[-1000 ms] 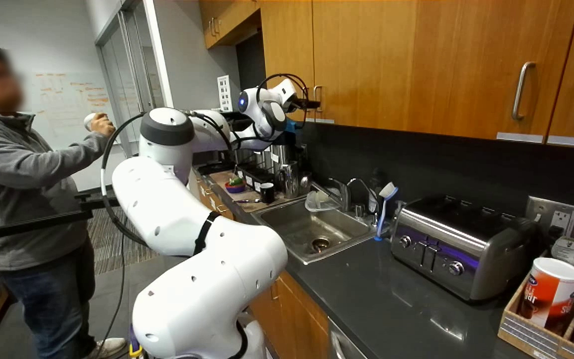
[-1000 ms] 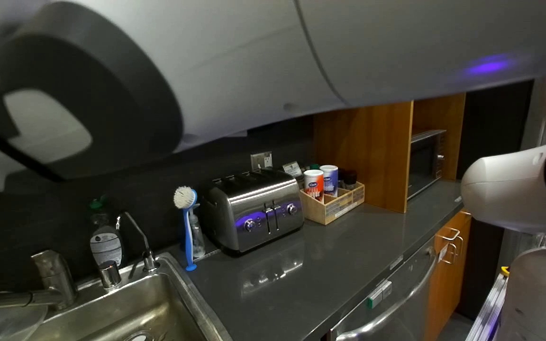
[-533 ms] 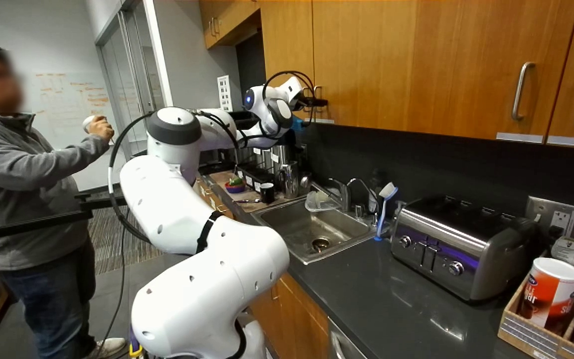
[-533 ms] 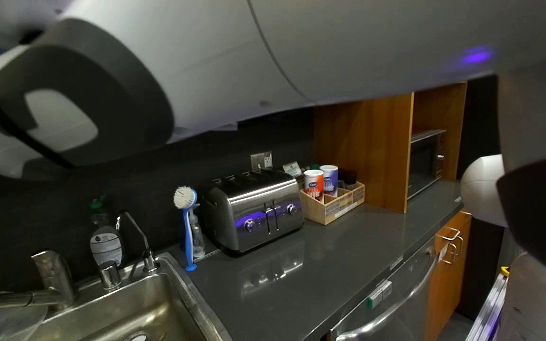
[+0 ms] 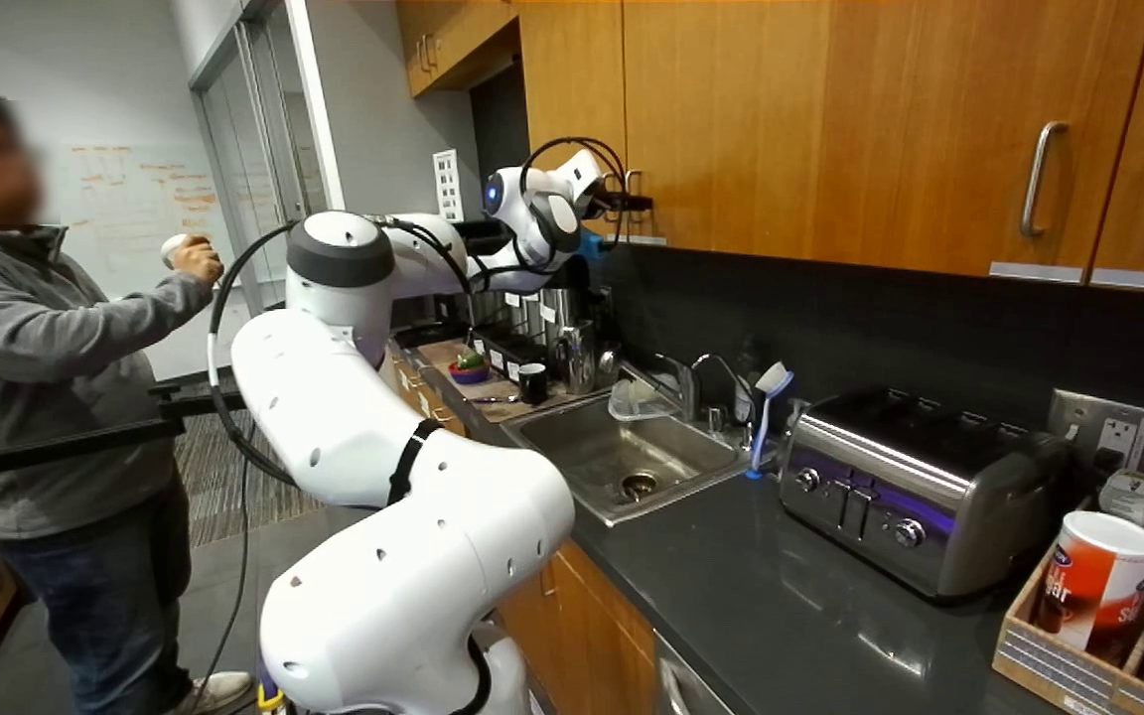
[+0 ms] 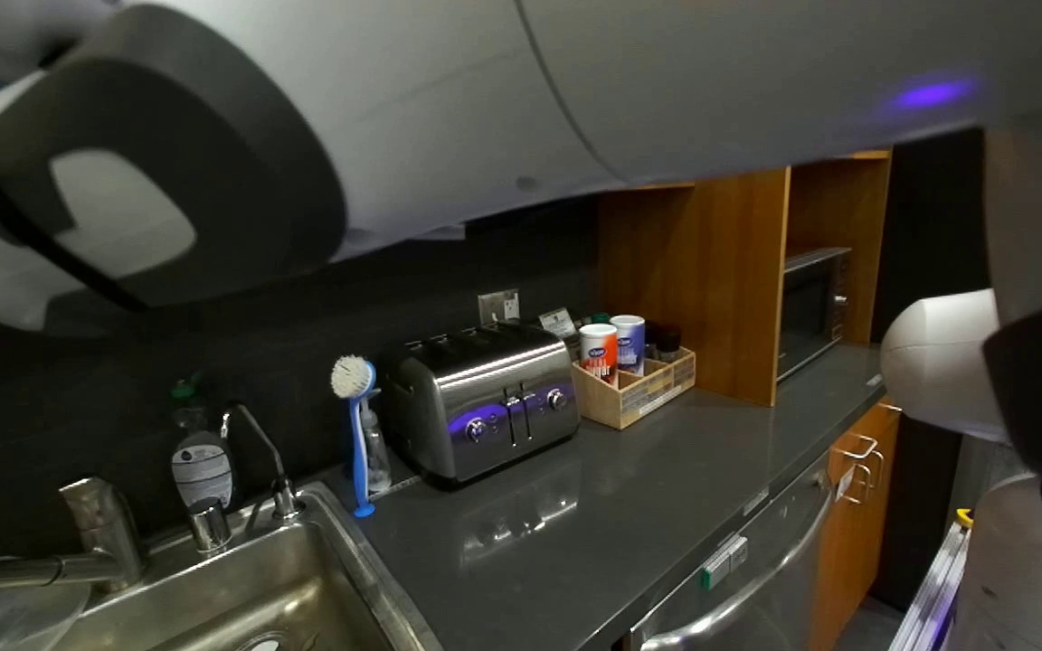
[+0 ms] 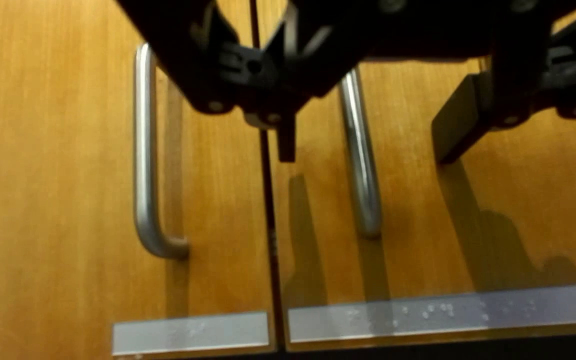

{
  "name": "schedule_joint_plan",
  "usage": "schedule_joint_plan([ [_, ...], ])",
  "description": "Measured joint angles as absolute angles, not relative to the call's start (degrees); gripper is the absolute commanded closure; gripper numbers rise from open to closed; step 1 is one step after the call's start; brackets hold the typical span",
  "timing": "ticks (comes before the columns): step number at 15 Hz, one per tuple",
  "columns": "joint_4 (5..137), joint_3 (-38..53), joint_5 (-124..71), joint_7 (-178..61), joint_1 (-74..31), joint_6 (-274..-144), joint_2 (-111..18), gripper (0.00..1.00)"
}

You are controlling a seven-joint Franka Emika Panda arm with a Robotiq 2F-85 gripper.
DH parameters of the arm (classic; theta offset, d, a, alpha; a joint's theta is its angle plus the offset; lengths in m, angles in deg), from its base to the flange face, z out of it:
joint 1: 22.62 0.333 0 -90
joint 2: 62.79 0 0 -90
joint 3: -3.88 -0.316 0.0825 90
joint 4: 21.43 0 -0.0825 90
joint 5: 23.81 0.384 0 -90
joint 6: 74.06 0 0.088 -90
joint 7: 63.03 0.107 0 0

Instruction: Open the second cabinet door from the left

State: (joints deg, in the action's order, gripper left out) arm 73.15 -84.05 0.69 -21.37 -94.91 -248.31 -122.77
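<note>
Spread end effector (image 7: 366, 161) flanks handle (image 7: 360, 150); gaps both sides; door edge (image 7: 273, 207) near.

The wrist view shows two wooden doors (image 7: 68, 200), two shiny handles (image 7: 144, 150) and two gray strips (image 7: 193, 332). Both exterior views show one sink (image 5: 642, 452), one toaster (image 6: 485, 398) with two round knobs (image 6: 476, 429), one brush (image 6: 359, 443) and one box (image 6: 639, 400) with two cans (image 6: 599, 354) in it. An exterior view shows one person (image 5: 56, 328)

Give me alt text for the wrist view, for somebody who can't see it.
Open black end effector, fingers on either side of, but not touching, the metal handle of the right wooden cabinet door. The left door has a similar handle.
</note>
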Motion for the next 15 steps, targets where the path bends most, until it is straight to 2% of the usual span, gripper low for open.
schedule_joint_plan([
  [3, 74.20, -83.33, 0.69, -21.37, -93.98, -247.47, -122.76, 0.81],
  [5, 74.34, -83.34, 0.63, -21.38, -93.73, -247.26, -122.77, 0.86],
  [7, 74.06, -83.63, 0.60, -21.38, -93.77, -247.23, -122.77, 1.00],
  [10, 73.16, -84.28, 0.36, -22.08, -94.33, -247.18, -122.78, 0.97],
  [15, 72.96, -84.52, 0.24, -23.05, -94.37, -246.93, -122.46, 0.97],
])
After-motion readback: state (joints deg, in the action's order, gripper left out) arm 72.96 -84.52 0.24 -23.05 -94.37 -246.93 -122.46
